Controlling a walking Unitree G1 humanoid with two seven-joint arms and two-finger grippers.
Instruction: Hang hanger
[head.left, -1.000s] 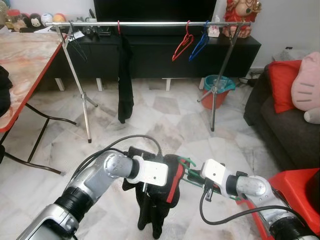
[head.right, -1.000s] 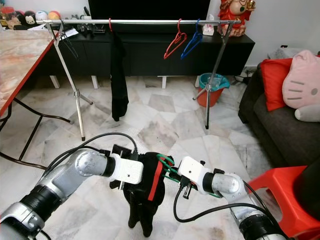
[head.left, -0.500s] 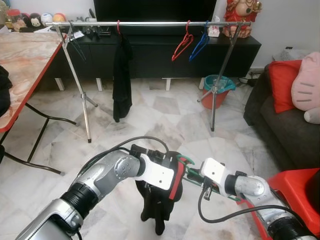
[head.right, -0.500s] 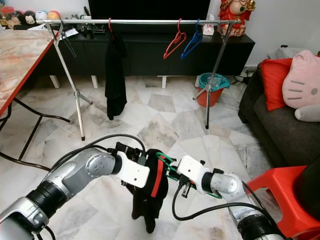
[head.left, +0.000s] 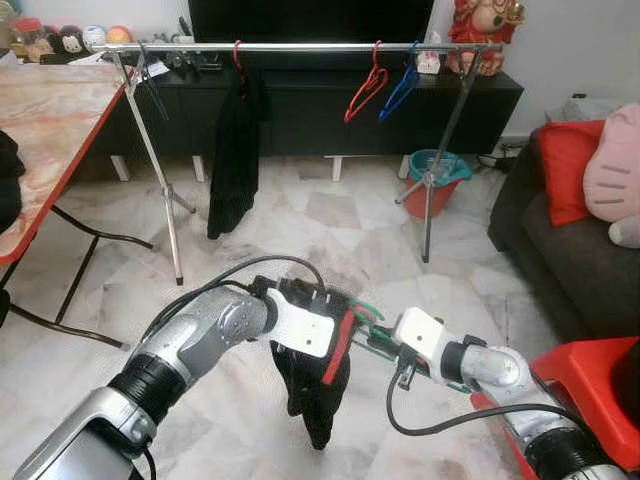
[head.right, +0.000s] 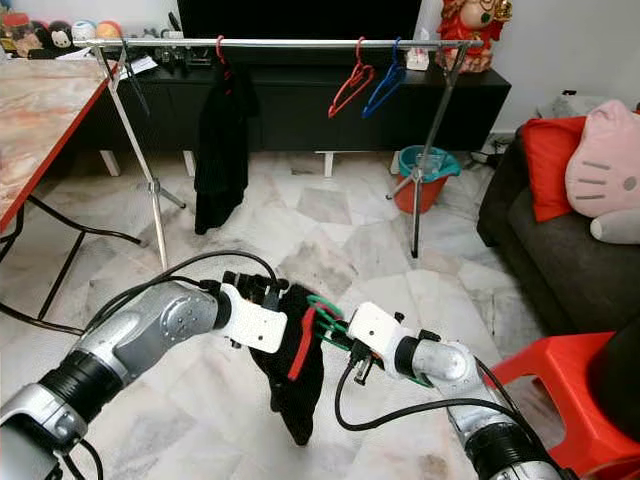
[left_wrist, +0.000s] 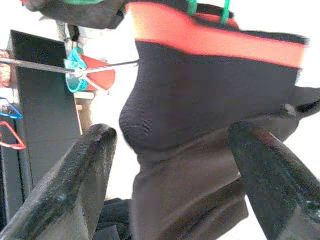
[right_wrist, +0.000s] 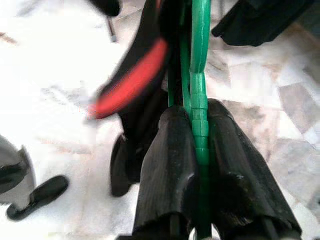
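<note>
This is a home living room. A long low black TV cabinet (head.left: 300, 105) runs along the back wall beneath a dark screen (head.left: 310, 18). A dark grey sofa (head.left: 570, 250) with a red cushion (head.left: 568, 165) and a pink plush toy (head.left: 615, 170) sits at one side, on a pale marble-tile floor (head.left: 330, 230). A silver metal clothes rail (head.left: 300, 47) carries a red plastic hanger (head.left: 362, 92) and a blue plastic hanger (head.left: 400, 88).

Both arms reach inward at chest height, left hand (left_wrist: 170, 165) fingers spread, right hand (right_wrist: 198, 150) clamped.
</note>
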